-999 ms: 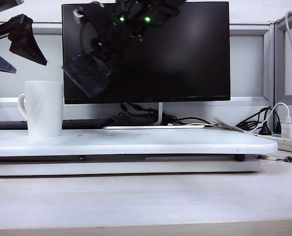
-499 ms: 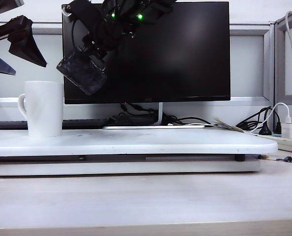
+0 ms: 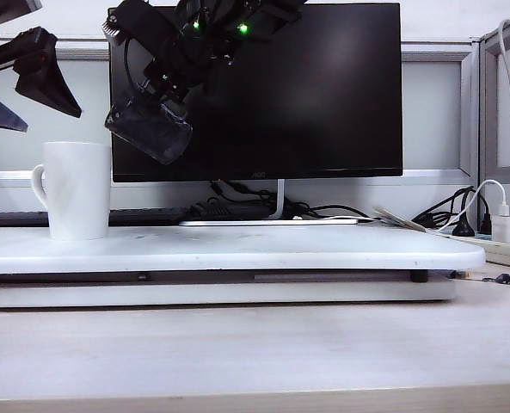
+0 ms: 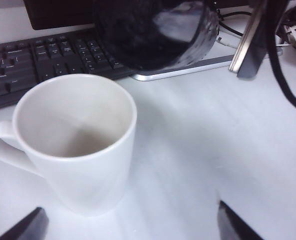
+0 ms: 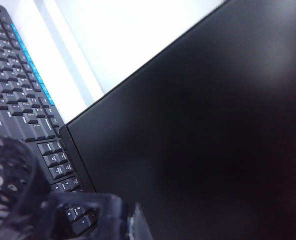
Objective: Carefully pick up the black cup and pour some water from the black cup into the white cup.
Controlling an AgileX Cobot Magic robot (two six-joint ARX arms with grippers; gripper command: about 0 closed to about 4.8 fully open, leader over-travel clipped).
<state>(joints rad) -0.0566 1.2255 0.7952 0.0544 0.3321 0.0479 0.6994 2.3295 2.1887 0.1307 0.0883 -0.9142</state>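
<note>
Right gripper [image 3: 164, 82] is clamped on the black cup [image 3: 149, 127] and holds it in the air, up and to the right of the white cup [image 3: 76, 190] in the exterior view, in front of the monitor [image 3: 323, 86]. Over the last second the cup has travelled left across the screen toward the mug, and it hangs tilted, mouth leaning down toward the mug side.

From the left wrist view the black cup [image 4: 152, 31] hangs above and beyond the white cup [image 4: 78, 140], its mouth not yet over the white rim as far as I can judge. The mug's interior looks dry; I see no stream and no water in it. The mug stands upright on the white board [image 3: 323, 249], handle on the outer left in the exterior view, keyboard [image 4: 43, 60] behind it.

Left gripper [image 3: 22, 77] hovers high at the left edge of the exterior view, jaws spread wide and empty. It has not moved over the second.

My reading: transport is nearly done and the tilt has started early, so pouring is close. The lip needs to come a little further over the mug before I tip more. Risk: water spilling onto the board just right of the mug if the tilt outruns the approach.
</note>
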